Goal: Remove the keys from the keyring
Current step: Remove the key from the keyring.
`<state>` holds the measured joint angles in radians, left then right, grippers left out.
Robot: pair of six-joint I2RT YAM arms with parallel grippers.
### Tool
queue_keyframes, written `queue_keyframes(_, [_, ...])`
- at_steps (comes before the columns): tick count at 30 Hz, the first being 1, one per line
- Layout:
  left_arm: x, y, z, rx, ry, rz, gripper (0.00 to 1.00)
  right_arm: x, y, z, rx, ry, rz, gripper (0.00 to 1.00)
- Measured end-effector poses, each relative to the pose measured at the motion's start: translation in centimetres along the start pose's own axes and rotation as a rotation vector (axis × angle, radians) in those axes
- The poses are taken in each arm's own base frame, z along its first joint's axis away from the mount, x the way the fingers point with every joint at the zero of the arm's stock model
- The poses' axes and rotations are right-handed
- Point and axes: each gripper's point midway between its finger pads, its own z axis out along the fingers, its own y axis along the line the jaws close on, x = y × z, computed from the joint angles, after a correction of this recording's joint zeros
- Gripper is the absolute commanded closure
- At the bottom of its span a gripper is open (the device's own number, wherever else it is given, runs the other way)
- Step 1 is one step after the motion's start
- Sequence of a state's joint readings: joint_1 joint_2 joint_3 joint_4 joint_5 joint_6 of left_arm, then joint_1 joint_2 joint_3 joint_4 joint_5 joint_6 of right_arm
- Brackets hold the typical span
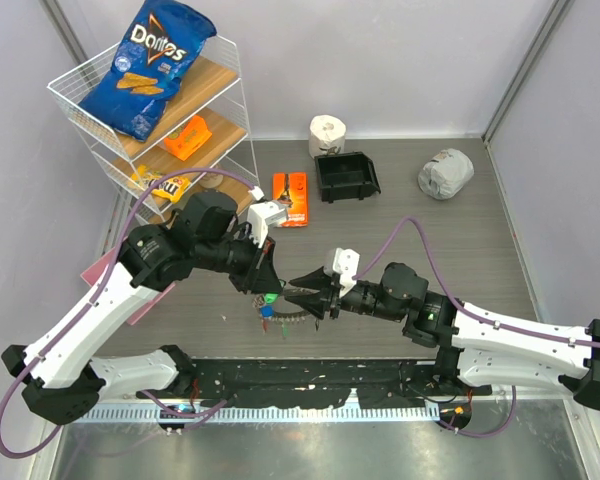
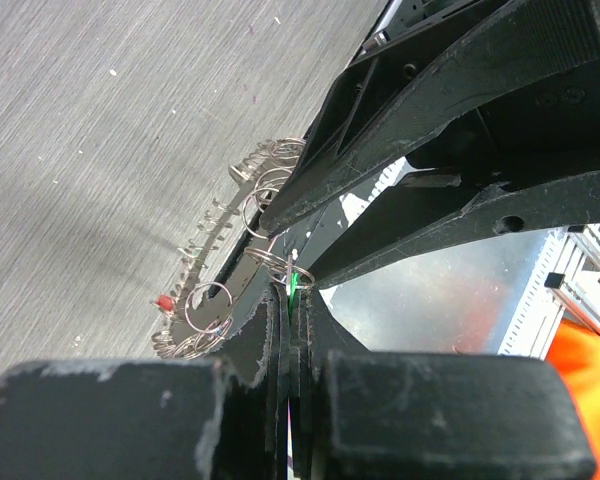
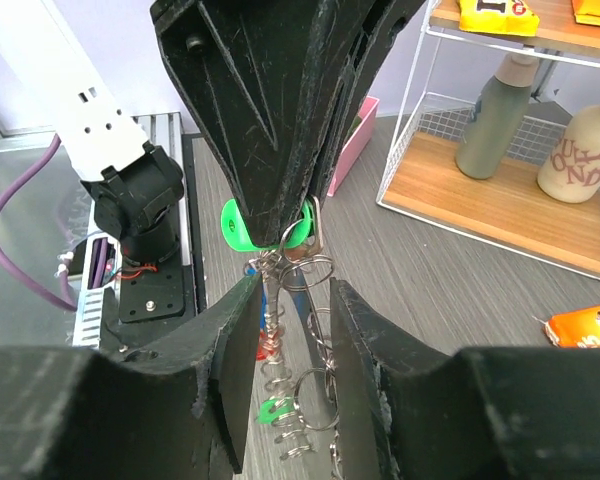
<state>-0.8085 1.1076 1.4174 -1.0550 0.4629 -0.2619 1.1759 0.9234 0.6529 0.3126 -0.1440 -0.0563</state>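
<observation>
**Over the near middle of the counter, two hands meet at the keyring**

Between the two arms, the left hand (image 1: 265, 284) is clenched on the plastic head of a green key (image 3: 234, 222), its fingers pressed flat together with only a sliver of green showing between them. From that key the keyring (image 1: 285, 318) hangs down as a string of small wire loops. Other keys are strung along it, a blue one (image 1: 267, 312) among them. Its lower stretch hangs above the grey counter (image 1: 430, 240).

Facing it, the right hand (image 3: 295, 290) is released: its two fingers stand apart, one on each side of the hanging loops, tips just under the left hand's tips. Whether either finger touches the metal cannot be told.

At the far left stands a wire shelf (image 1: 80, 90) with a chip bag (image 1: 150, 65) on top. A black bin (image 1: 345, 175) sits well apart behind.
</observation>
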Motion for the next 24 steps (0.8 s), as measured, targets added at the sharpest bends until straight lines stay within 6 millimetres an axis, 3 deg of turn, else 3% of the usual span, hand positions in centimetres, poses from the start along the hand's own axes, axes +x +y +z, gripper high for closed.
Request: queue_keyframes(24, [0.06, -0.19, 0.02, 0.011, 0.000, -0.004, 1.00, 0.22, 0.87, 0.75, -0.060, 0.003, -0.016, 0.68])
